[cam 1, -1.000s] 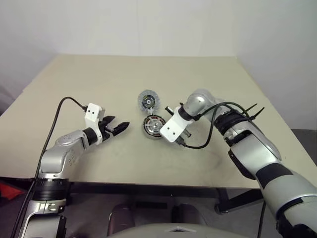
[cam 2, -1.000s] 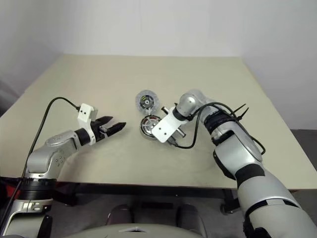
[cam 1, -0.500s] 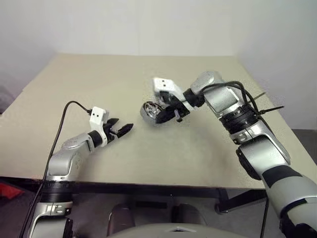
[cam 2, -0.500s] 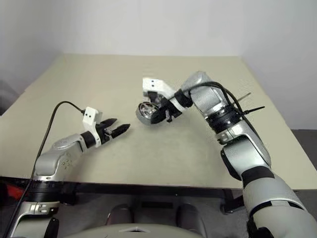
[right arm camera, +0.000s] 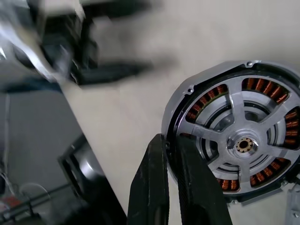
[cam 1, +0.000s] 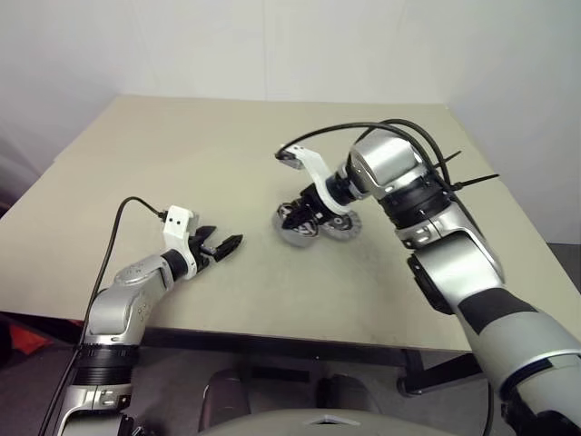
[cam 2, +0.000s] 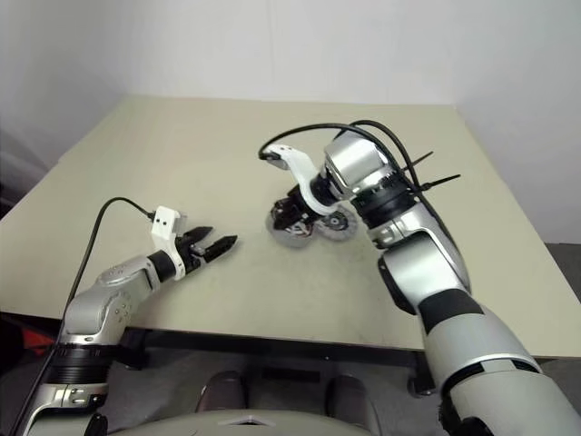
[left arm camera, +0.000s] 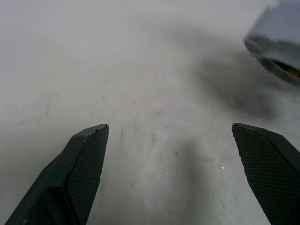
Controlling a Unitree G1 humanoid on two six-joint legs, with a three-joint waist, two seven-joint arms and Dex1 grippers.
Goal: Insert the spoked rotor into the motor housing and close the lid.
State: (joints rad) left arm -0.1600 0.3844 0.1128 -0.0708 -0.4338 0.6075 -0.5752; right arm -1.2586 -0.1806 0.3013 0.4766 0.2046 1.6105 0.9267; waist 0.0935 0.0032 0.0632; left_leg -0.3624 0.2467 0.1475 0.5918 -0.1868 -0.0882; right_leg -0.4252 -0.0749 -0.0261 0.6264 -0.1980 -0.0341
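I see the R gripper (right arm camera: 171, 187) pinching the rim of the motor housing (right arm camera: 236, 140) at frame centre – spoked rotor (right arm camera: 243, 143) sits inside it. L gripper (cam 1: 221, 246), lower left, is spread wide over the table (cam 1: 182, 154) – holding nothing.

A plain beige table (cam 1: 227, 154) is beneath the parts. Near its middle a round silver motor housing (cam 1: 298, 229) is held above the top by the right gripper; the right wrist view shows copper windings and a spoked rotor (right arm camera: 243, 143) seated inside it. Just beside the housing, touching or nearly so, a flat grey lid (cam 1: 340, 226) is held up off the tabletop, joined to it.
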